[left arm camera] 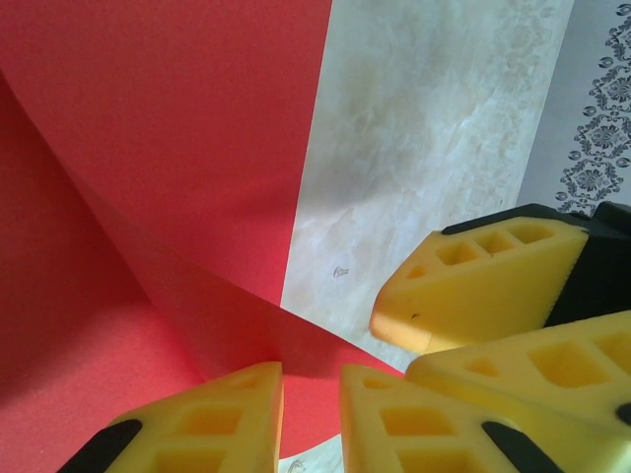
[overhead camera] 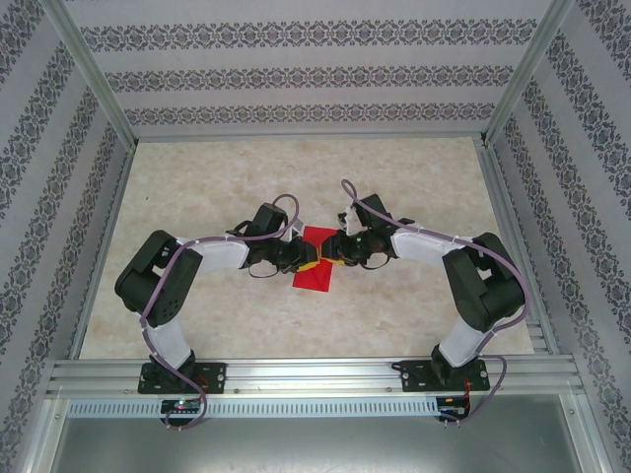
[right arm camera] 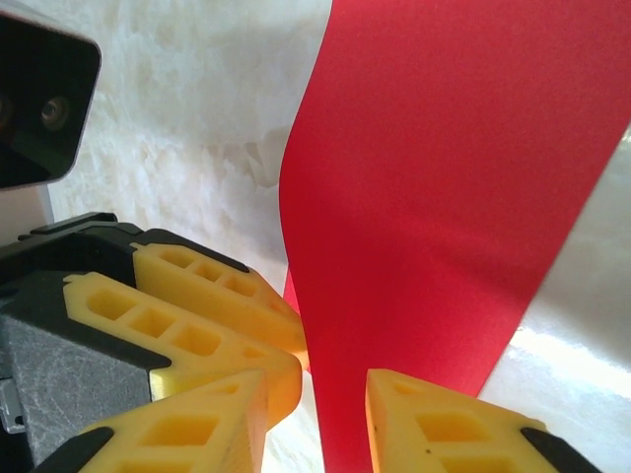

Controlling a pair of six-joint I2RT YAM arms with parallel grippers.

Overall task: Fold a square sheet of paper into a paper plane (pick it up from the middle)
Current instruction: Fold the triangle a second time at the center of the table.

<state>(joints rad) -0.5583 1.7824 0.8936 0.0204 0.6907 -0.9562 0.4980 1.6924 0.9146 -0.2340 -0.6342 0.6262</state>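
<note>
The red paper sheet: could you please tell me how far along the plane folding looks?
Done: the sheet is no longer flat; part of it curves up off the table. In hand: it runs between the fingers of the left end effector and the right end effector; whether either pinches it is unclear. Left: nearly everything, since no pointed plane shape shows yet.

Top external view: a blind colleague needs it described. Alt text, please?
Two robot arms reach inward, the left end effector and right end effector meeting over a red sheet of paper at the middle of a beige table. Patterned walls enclose it.
</note>
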